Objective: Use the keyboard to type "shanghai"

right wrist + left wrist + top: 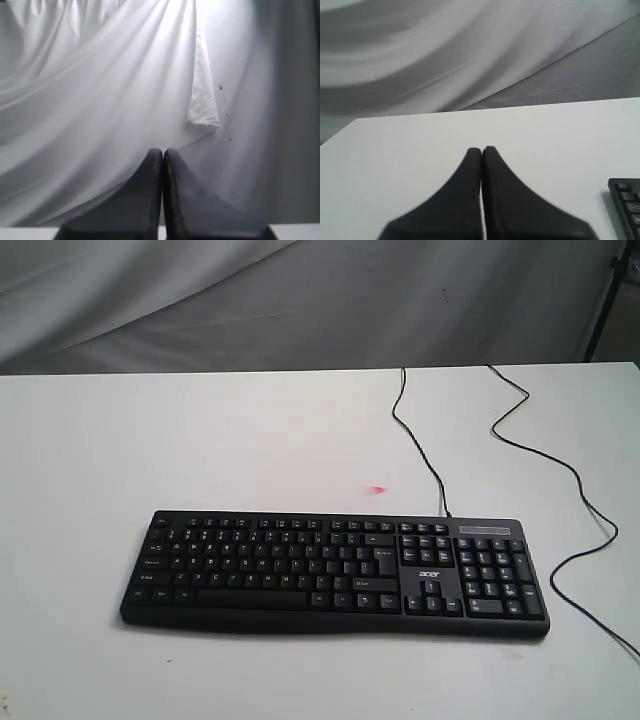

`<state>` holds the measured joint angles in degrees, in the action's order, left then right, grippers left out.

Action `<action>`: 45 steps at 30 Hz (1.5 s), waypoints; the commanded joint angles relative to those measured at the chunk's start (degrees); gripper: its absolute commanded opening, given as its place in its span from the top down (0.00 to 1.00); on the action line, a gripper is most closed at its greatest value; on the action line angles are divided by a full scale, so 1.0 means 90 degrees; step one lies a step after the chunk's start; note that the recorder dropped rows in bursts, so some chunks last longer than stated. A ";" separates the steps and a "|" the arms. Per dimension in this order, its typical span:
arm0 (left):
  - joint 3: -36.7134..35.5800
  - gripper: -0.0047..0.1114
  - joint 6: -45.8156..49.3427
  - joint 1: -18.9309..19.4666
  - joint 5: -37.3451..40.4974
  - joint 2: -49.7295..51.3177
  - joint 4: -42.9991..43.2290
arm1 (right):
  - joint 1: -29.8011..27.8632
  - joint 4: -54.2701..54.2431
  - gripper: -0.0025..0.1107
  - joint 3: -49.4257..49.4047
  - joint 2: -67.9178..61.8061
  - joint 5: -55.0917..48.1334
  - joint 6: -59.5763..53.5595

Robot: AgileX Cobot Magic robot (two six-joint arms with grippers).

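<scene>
Keyboard [335,575]: lies flat toward table [200,440] near edge, cable [420,455] trailing to table far edge. Seems rigid, light, apt to slide; wants no grasp, just key taps from above. Left gripper [481,150], right gripper [162,151]: jaws pressed together, empty.

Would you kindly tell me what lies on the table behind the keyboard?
Behind the keyboard, two thin black cables snake across the white table, near a small pink mark. Nothing there is covered.
</scene>
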<state>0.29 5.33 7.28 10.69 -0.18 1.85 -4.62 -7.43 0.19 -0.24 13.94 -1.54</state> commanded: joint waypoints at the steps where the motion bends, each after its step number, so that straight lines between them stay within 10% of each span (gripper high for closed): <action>1: -0.0033 0.95 -0.0017 -0.0024 -0.0017 0.0020 -0.0003 | -0.0006 -0.0024 0.98 -0.0021 0.0026 0.0710 -0.0008; 21: -0.0033 0.95 -0.0017 -0.0024 -0.0017 0.0020 -0.0003 | -0.0006 -0.0024 0.98 -0.0021 0.0026 0.0976 0.0087; 31: -0.0033 0.95 -0.0017 -0.0024 -0.0017 0.0020 -0.0003 | 0.0008 0.0911 0.98 -0.0021 0.0026 0.1378 0.2897; 45: -0.0033 0.95 -0.0017 -0.0024 -0.0017 0.0020 -0.0003 | 0.0008 0.3575 0.98 0.4014 -0.4085 -0.0769 0.4408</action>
<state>0.29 5.33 7.28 10.69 -0.18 1.85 -4.62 19.80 30.90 -31.15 10.89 37.80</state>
